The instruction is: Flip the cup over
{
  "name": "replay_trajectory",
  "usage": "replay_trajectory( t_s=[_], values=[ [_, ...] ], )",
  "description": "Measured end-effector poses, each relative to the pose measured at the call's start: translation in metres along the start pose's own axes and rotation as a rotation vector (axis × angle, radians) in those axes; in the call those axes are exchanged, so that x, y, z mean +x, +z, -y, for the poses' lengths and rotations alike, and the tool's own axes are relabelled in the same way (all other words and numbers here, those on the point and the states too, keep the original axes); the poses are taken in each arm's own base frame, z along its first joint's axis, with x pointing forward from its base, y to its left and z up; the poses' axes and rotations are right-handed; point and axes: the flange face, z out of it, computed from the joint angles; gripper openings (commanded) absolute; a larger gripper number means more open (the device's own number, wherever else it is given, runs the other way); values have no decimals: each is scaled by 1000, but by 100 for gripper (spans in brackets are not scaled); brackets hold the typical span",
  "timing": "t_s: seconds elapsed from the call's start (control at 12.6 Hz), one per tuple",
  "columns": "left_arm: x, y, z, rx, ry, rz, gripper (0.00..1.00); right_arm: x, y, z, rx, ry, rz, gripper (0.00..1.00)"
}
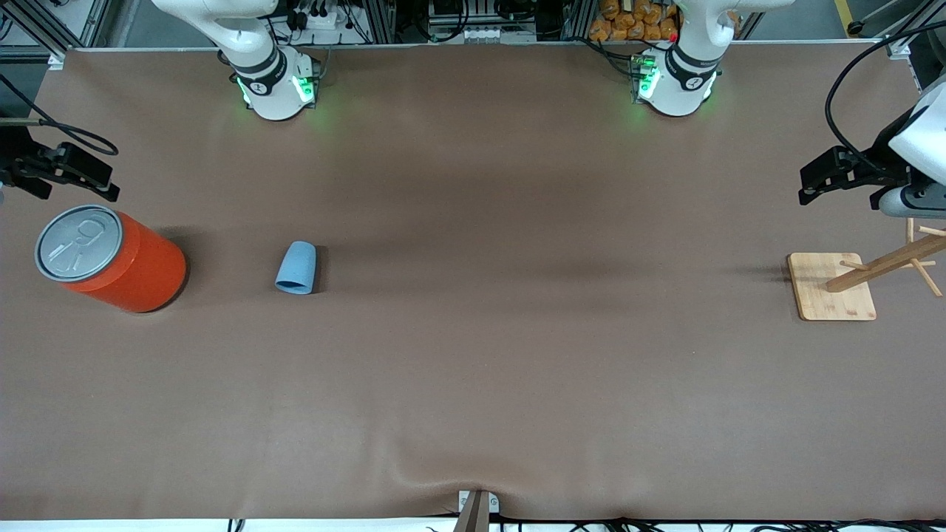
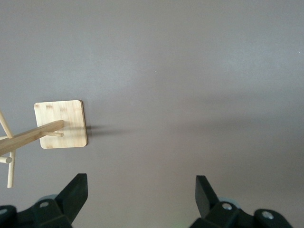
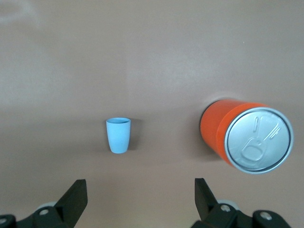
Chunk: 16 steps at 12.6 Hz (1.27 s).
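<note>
Right gripper [image 1: 44, 174]: hanging open and empty at the right arm's end of the table, above the bare mat close beside the orange-red can [image 1: 111, 258], fingers [image 3: 73, 199] spread wide in the right wrist view. Off toward the table's middle from it, with the can between: the cup [image 1: 296, 268], alone on the brown table [image 1: 473, 369], touching nothing. Looks to be lying on its side with the wide open rim facing sideways, long axis close to horizontal, though the tilt of the views makes this uncertain. In the right wrist view, cup [image 3: 118, 135] and can [image 3: 247, 141] well apart, so room for fingers on either side of the cup's wall.

Left gripper [image 1: 839, 174]: also open and empty, waiting over the left arm's end of the table by the wooden stand [image 1: 831, 287], far from the cup.

Nearer by a wide margin: the right arm. Likely need: travel from above the can's side toward the centre, then down across the cup's tapered wall, with care to clear the tall can.
</note>
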Motion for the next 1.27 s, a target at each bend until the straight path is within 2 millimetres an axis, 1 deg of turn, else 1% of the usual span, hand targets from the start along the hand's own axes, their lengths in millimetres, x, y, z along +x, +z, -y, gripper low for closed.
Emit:
replay_trajectory(
  t_s=[0.64,0.96,1.04,1.12,1.27],
  values=[
    [0,0,0,0,0,0,100,0,6,-3,-2,-33,29,100],
    [0,0,0,0,-1,0,100,12,29,-2,0,-34,75,100],
    [0,0,0,0,-1,0,100,15,36,-2,0,-36,91,100],
    [0,0,0,0,-1,0,100,21,51,-1,1,-38,122,100],
    [0,0,1,0,-1,0,100,42,104,-2,6,-52,216,100]
  ],
)
